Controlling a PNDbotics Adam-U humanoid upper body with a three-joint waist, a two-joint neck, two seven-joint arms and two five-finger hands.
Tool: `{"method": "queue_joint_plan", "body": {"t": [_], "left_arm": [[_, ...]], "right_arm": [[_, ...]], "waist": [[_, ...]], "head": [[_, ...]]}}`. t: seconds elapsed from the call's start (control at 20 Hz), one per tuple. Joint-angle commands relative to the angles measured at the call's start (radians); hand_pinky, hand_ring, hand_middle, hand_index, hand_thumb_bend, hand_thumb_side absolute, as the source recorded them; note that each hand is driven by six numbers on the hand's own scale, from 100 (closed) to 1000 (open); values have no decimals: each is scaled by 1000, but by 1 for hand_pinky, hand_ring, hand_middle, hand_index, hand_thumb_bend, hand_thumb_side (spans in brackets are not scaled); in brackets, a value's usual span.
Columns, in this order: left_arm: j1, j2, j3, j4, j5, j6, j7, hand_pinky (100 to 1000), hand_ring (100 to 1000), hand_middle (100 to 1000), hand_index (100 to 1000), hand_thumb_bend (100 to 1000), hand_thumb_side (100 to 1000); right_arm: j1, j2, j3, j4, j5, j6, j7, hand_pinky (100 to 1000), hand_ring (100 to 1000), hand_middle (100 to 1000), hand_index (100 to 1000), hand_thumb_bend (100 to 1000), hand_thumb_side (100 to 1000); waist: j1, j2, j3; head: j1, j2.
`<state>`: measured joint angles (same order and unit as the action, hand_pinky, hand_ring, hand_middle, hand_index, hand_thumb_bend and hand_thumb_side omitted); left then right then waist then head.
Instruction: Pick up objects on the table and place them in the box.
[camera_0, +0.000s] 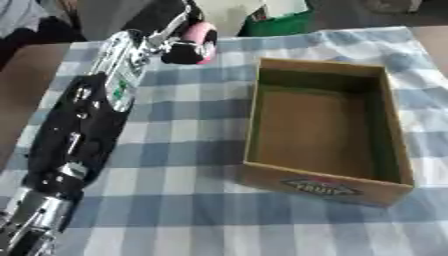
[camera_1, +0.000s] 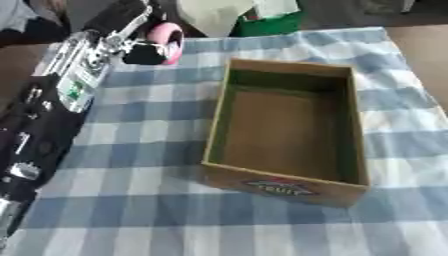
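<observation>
Pink object (camera_0: 202, 36), rounded and not identifiable further, is held up above the table's (camera_0: 184, 210) far left, with the left robot hand (camera_0: 182, 46) curled around it, apparently to move it toward the empty, open-topped cardboard box (camera_0: 325, 186) standing nearby on the right.

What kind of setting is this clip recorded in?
Probably an indoor tabletop test setup: a blue-and-white checked tablecloth, an open brown cardboard box, and the robot's left hand curled round a pink rounded object.
</observation>
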<state>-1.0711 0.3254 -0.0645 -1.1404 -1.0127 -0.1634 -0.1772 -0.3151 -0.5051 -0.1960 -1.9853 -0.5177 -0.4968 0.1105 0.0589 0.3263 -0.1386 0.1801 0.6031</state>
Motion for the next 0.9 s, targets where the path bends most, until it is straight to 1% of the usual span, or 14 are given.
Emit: {"method": "queue_joint_plan", "body": {"t": [0.05, 0.2, 0.4, 0.55, 0.65, 0.8, 0.9], "left_arm": [[-39, -17, 11, -31, -36, 9, 30, 215, 391, 366, 434, 100, 426], [-52, -43, 5, -31, -52, 0, 49, 217, 392, 373, 437, 100, 431], [-58, -66, -9, -31, -49, -32, 67, 226, 395, 376, 442, 100, 413], [-60, -87, -20, -28, -26, -71, 85, 240, 399, 385, 449, 100, 394], [-60, -100, -28, -23, -13, -99, 91, 249, 400, 392, 455, 100, 370], [-54, -114, -41, -16, 20, -147, 95, 268, 403, 390, 453, 100, 350], [-47, -122, -50, -9, 51, -179, 93, 286, 410, 405, 467, 100, 326]], "right_arm": [[-25, -36, 3, -15, -39, -11, 11, 872, 957, 795, 1000, 100, 1000], [-45, -37, 10, -15, -61, -14, 21, 871, 955, 796, 1000, 100, 1000], [-75, -41, 18, -15, -95, -20, 31, 864, 950, 799, 1000, 100, 1000], [-94, -42, 27, -15, -118, -25, 40, 864, 950, 798, 1000, 100, 1000], [-103, -40, 33, -15, -126, -18, 49, 865, 952, 796, 1000, 100, 1000], [-111, -37, 43, -15, -128, -4, 65, 868, 953, 794, 1000, 100, 1000], [-114, -37, 46, -15, -129, 5, 69, 870, 955, 792, 1000, 100, 1000]], "waist": [[-6, -16, -7], [-3, -14, -19], [0, -12, -39], [2, -9, -55], [3, -7, -63], [4, -6, -67], [5, -6, -67]], "head": [[23, -16], [35, -17], [49, -20], [65, -21], [72, -21], [75, -21], [75, -23]]}}
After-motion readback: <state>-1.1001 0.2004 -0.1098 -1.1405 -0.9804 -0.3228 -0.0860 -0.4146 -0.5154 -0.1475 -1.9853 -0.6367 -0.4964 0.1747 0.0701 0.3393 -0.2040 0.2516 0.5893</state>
